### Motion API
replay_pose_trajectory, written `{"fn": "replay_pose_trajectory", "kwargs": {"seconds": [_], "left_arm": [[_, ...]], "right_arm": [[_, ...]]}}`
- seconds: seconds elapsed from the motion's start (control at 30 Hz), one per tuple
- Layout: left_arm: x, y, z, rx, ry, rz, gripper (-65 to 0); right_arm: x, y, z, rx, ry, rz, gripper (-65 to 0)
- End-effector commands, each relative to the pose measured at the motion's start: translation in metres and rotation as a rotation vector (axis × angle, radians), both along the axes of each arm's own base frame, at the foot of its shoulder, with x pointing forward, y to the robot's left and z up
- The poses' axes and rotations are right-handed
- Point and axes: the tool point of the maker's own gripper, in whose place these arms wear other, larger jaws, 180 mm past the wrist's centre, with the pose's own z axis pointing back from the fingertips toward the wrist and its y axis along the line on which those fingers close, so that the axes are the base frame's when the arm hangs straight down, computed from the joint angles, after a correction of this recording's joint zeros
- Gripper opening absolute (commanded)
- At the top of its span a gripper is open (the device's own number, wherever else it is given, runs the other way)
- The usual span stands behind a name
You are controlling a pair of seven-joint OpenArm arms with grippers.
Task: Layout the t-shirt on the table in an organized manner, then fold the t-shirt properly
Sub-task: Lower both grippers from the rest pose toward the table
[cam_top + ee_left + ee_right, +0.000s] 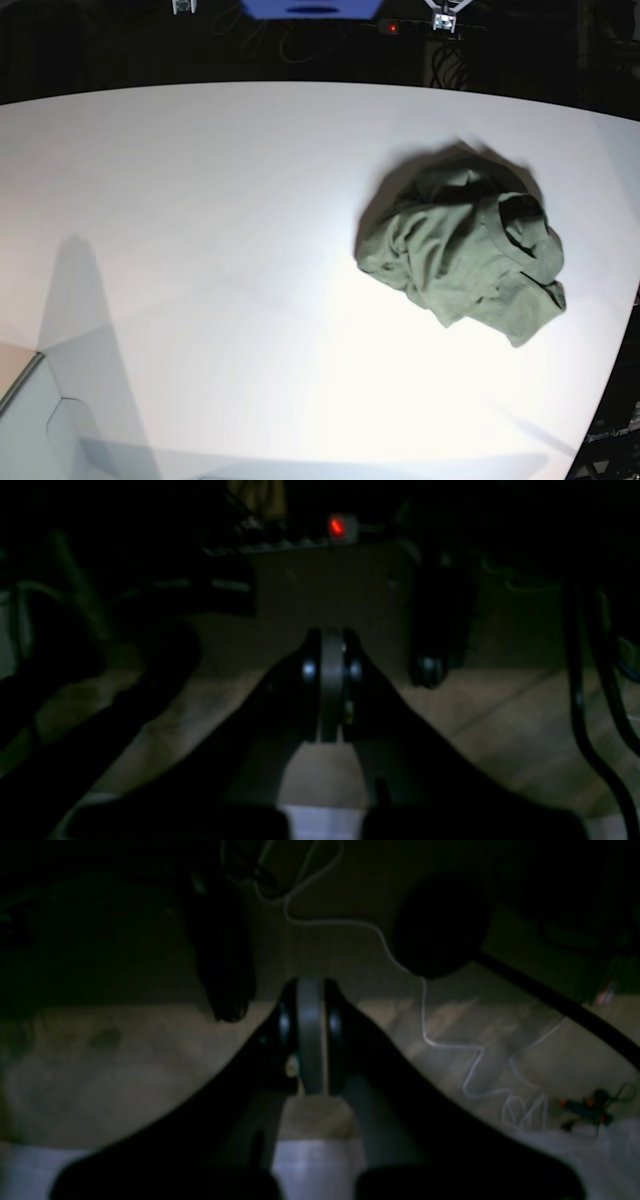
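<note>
The table (pixel 200 250) lies bare from nine round to six o'clock. Only the crumpled t-shirt (pixel 465 255) blocks passage, at three o'clock.

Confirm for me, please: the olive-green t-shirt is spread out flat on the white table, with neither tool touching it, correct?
Not quite: the base view shows the t-shirt lying in a crumpled heap on the table, not spread flat. The rest holds; neither tool is touching it.

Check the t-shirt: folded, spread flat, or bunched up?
Bunched up. The t-shirt lies as a crumpled, wrinkled heap on the table, with no sleeves or hem laid out.
</note>
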Motion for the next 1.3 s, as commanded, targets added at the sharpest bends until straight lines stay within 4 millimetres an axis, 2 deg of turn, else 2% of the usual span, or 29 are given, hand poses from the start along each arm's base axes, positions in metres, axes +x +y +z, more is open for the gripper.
{"fn": "replay_pose_trajectory", "kwargs": {"seconds": [0.0,0.13,0.23,0.37,0.5,0.57,0.7,0.87,0.97,1.1,1.27], "left_arm": [[-0.011,0.0,0.006,-0.008,-0.003,0.012,-65.0],[0.002,0.016,0.04,-0.02,-0.108,0.043,-65.0],[0.015,0.022,0.076,-0.05,-0.2,0.048,-65.0],[0.032,0.02,0.119,-0.095,-0.295,0.039,-65.0],[0.052,0.012,0.156,-0.145,-0.38,0.022,-65.0],[0.062,0.005,0.175,-0.169,-0.424,0.008,-65.0],[0.087,0.016,0.215,-0.143,-0.541,0.039,-65.0],[0.114,0.036,0.252,-0.08,-0.67,0.093,-65.0],[0.119,0.043,0.257,-0.061,-0.695,0.111,-65.0],[0.122,0.042,0.26,-0.065,-0.705,0.113,-65.0],[0.136,0.038,0.275,-0.074,-0.761,0.107,-65.0]], "right_arm": [[-0.001,-0.005,0.01,-0.005,-0.032,0.012,-65.0],[0.008,-0.004,0.052,-0.006,-0.14,0.043,-65.0],[0.022,-0.01,0.093,-0.025,-0.234,0.049,-65.0],[0.043,-0.023,0.14,-0.067,-0.34,0.044,-65.0],[0.065,-0.027,0.179,-0.09,-0.436,0.058,-65.0],[0.08,-0.024,0.2,-0.09,-0.495,0.07,-65.0],[0.108,-0.018,0.238,-0.091,-0.606,0.088,-65.0],[0.126,-0.014,0.252,-0.088,-0.673,0.093,-65.0],[0.135,-0.014,0.254,-0.088,-0.699,0.093,-65.0],[0.15,-0.014,0.259,-0.092,-0.743,0.092,-65.0],[0.18,-0.014,0.269,-0.096,-0.831,0.088,-65.0]]}}
